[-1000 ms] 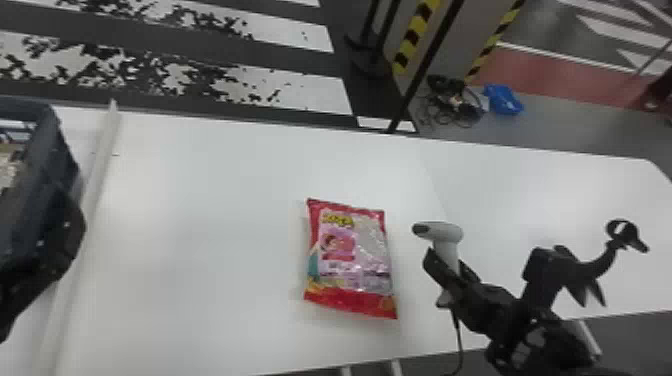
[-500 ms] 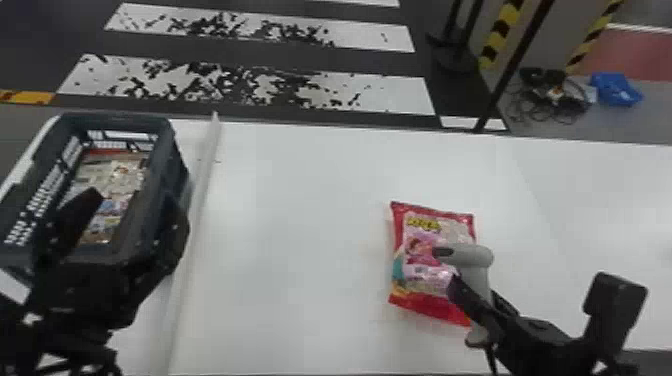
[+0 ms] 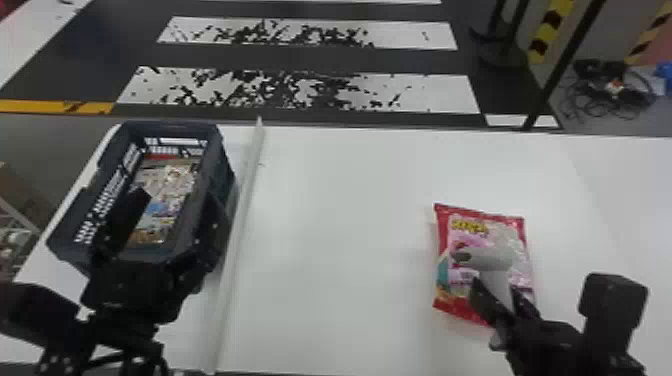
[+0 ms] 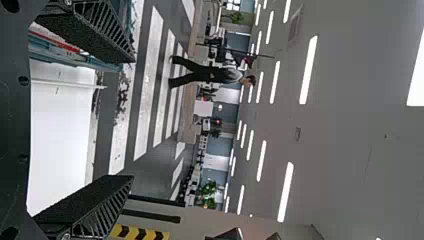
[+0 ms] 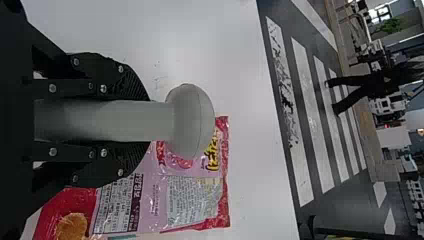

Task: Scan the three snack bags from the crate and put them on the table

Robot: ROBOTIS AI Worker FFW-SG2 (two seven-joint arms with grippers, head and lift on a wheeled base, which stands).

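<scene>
A white table point(image 3: 330, 250) spans the head view, with a long pale strip point(image 3: 240, 220) running across it just beside a dark plastic crate point(image 3: 224, 160), inside which printed snack packages point(image 3: 172, 187) lie. Well apart from the crate, on the strip's right side, a red-and-pink snack bag point(image 3: 495, 225) lies flat on the table, printed face up. The left gripper point(image 3: 178, 202) shows against the crate's near part, its jaws wide and nothing between them, while the right gripper point(image 3: 497, 296) has its jaws closed around the handle of a grey handheld scanner point(image 3: 487, 258), whose head shows over the bag.
</scene>
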